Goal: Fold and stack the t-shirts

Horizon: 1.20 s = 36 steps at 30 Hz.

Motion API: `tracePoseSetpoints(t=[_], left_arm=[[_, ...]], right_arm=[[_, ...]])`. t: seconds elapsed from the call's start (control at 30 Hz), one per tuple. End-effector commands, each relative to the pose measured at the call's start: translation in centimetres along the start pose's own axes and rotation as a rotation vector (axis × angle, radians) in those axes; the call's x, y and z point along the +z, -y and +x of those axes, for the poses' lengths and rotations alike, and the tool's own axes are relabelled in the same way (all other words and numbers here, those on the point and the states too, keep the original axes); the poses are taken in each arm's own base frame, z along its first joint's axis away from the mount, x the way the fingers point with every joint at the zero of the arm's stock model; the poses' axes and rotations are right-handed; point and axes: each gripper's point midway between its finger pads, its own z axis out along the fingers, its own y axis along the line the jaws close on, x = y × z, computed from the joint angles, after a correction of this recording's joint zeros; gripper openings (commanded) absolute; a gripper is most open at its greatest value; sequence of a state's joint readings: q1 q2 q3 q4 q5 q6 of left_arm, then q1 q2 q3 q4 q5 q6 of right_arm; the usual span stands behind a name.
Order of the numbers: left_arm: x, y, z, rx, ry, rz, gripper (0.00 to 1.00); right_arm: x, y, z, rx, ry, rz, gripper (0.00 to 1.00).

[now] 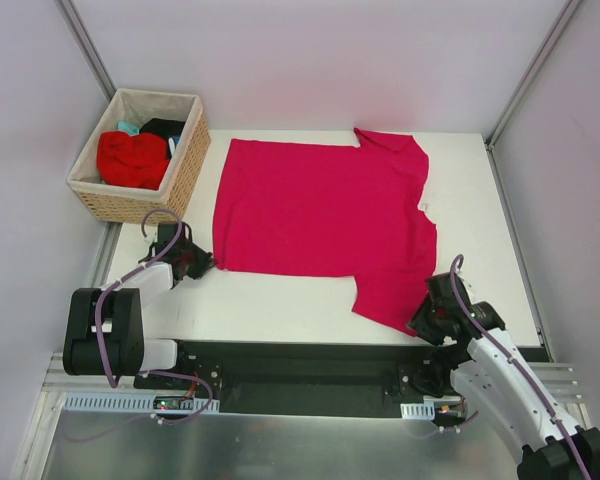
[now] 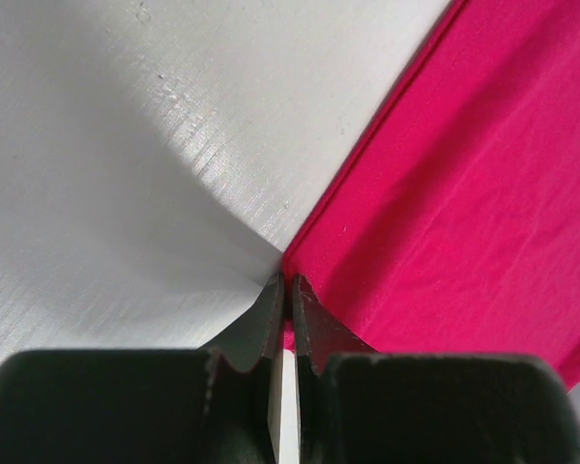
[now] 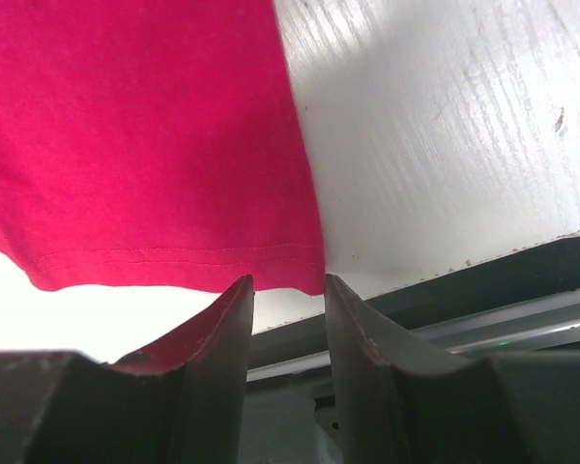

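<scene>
nearest the lens, the black two-finger right pincer (image 3: pixel 285 285) is seen with its jaws parted. the stitched corner of a sleeve is framed in the gap but is not yet pinched. that sleeve belongs to the large crimson-pink short-sleeved cloth t-shirt (image 1: pixel 320 210), which is spread flat on the white table (image 1: pixel 280 305). in the overhead view its long axis is laid from hem at 9 o'clock to neck at 3 o'clock. the near sleeve is pointed toward 6 o'clock, so it is closest to the right arm. the black two-finger left pincer (image 2: pixel 288 290) is clenched, apparently on the near hem corner, with a sliver of pink caught between its jaws. a fold toward 12 o'clock is judged to need both near corners held. brighter red, black and teal t-shirts (image 1: pixel 133 158) are heaped in the woven wicker basket (image 1: pixel 185 175) at 10 o'clock.
</scene>
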<state>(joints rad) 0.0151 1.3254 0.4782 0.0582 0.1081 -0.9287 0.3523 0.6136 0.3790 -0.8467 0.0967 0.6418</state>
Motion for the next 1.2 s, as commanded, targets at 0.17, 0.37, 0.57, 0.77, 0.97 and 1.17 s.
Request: tracePoseSetpoints(t=[0.17,0.37,0.57,0.77,0.97,1.17], left_arm=[[-0.3,-3.0,1.3,0.001,-0.057,-0.112,0.00],[-0.4,-3.4,1.4,-0.003,-0.062,-0.125,0.00],[-0.4,-3.5,1.5,-0.006,-0.064,-0.127,0.00],[-0.4,-3.7,1.4,-0.008,-0.061,-0.133,0.00],[-0.6,-3.7,1.3,-0.009,-0.056,-0.133,0.00],[-0.5,-4.1,1.3,-0.010,-0.060,-0.148,0.00]], right_arm=[[-0.5,0.1,-0.6,0.008,0.020,0.022,0.36],[-0.1,0.3,-0.5,0.010,0.011,0.044,0.34],[0.2,0.3,-0.3,0.023,0.006,0.043,0.34],[0.5,0.4,0.0,0.041,0.006,0.035,0.32],[0.8,0.5,-0.1,0.069,0.019,0.035,0.32],[0.8,0.6,-0.2,0.079,0.024,0.046,0.24]])
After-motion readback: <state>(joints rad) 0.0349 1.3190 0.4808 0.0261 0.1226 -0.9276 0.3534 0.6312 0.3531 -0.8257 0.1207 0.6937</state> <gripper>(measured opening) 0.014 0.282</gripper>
